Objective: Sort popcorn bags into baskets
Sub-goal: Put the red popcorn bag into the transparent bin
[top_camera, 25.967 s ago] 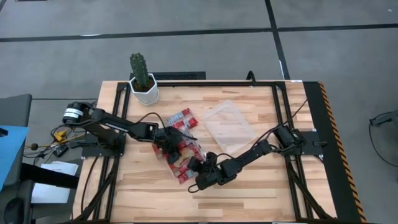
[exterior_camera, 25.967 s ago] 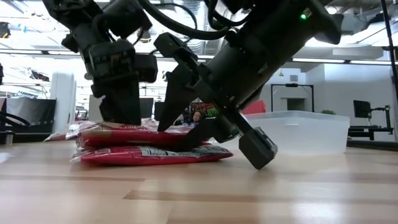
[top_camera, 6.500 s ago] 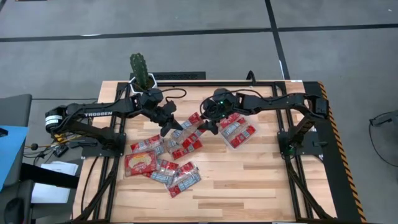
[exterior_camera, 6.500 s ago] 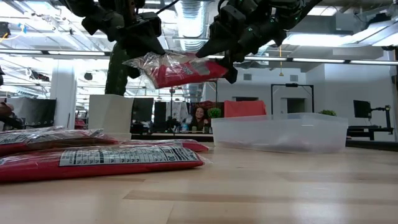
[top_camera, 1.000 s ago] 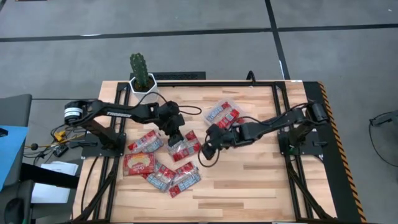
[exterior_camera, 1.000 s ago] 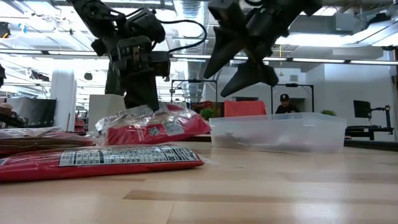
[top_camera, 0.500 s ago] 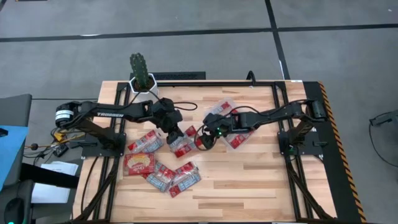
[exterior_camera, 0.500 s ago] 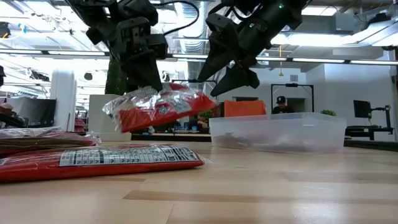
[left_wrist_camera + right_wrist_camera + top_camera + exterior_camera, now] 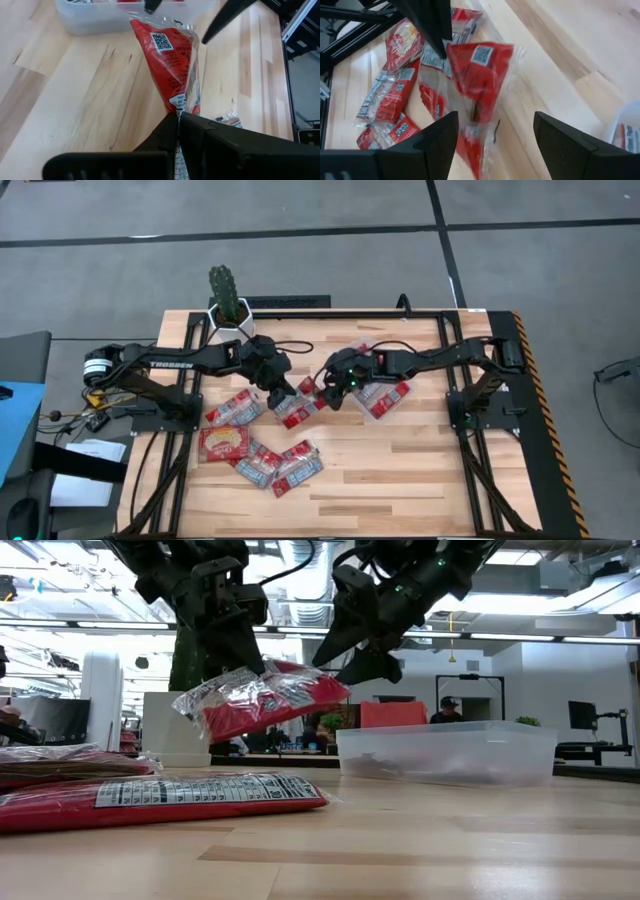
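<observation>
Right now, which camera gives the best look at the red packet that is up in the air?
The low view: the lifted packet hangs clear of the table, pinched by the left tool. The left wrist view shows one face and its clamped end; the right wrist view shows it ahead of the open right tool; the high view shows it partly hidden by arms.

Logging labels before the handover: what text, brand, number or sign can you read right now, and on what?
"TROSSEN", white letters on the left arm.
QR code on the held bag: a sign only, its print too small to read.
White label panel on the bag lying on the table: lines of print, too blurred to read.
Yellow picture on a table bag: no legible words.
Nothing else readable.
</observation>
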You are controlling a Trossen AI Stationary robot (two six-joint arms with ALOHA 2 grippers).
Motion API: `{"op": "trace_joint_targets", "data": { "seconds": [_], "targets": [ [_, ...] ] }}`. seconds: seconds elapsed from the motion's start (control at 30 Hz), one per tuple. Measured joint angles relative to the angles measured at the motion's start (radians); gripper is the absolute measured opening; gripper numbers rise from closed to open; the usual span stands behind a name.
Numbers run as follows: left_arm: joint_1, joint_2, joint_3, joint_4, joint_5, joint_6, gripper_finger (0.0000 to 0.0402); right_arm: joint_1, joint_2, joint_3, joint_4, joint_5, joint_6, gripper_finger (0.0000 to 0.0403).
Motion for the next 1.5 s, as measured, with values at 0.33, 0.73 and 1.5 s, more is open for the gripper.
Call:
{"op": "trace_joint_targets", "data": {
  "seconds": [0.33,0.73,1.5],
  "targets": [
    [0.0,0.0,0.001,0.04,-0.001,-0.02,0.0,-0.047,0.0,0.0,0.045,-0.105,-0.062,0.0282],
    [0.0,0.0,0.001,0.115,0.0,-0.031,0.0,-0.055,0.0,0.0,0.045,-0.188,-0.12,0.023],
    [0.001,0.001,0.003,0.168,0.022,-0.033,0.0102,-0.157,-0.159,0.0,-0.155,-0.286,-0.167,0.0004]
  ]
}}
